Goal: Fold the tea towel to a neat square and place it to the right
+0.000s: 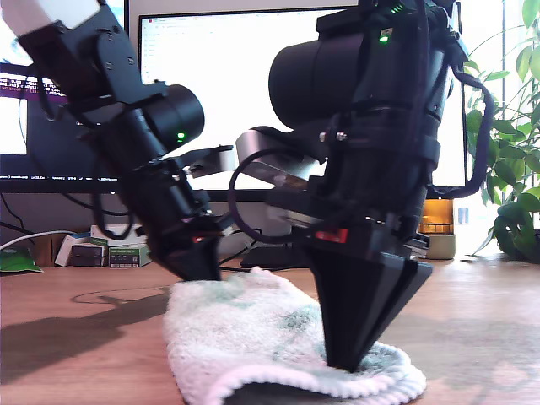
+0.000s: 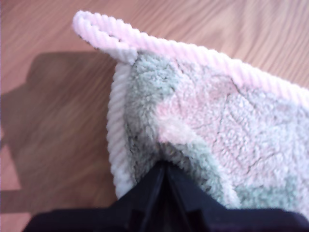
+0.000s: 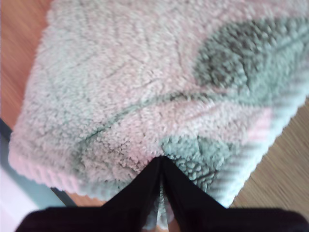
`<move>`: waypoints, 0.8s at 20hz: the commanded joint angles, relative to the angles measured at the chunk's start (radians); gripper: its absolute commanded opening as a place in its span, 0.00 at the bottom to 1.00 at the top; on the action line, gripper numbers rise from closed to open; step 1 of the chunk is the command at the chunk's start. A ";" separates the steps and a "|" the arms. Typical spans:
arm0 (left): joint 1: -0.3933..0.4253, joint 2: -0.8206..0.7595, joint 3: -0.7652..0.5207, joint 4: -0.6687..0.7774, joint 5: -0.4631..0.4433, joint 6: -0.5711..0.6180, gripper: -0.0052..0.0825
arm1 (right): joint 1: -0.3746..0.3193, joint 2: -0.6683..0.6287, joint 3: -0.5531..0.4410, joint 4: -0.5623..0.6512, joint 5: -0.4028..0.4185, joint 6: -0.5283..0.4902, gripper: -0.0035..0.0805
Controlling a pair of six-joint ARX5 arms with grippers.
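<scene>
The fluffy tea towel [image 1: 253, 329] with its ropey edge is lying bunched on the wooden table [image 1: 76, 337], in front of the monitor [image 1: 228, 84]. My first gripper [image 2: 164, 166] and my second gripper [image 3: 161, 162] are both pinching the towel tight.

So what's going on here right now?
Both arms are down on the tea towel, which lies bunched on the wooden table. My first gripper has its jaws closed, pinching the cloth near a corner by the corded edge. My second gripper is likewise pinched into the fluffy surface. The fold isn't finished.
</scene>
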 commanded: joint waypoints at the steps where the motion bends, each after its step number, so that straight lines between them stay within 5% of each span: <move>1: -0.017 0.106 -0.014 -0.007 -0.013 0.016 0.03 | 0.010 0.023 -0.027 0.014 -0.030 0.019 0.03; 10: -0.026 0.187 0.142 -0.035 -0.032 0.072 0.03 | 0.076 0.023 -0.027 0.124 -0.067 0.085 0.03; 16: -0.008 0.179 0.212 -0.131 -0.049 0.095 0.03 | 0.049 0.023 -0.027 0.114 -0.060 0.085 0.03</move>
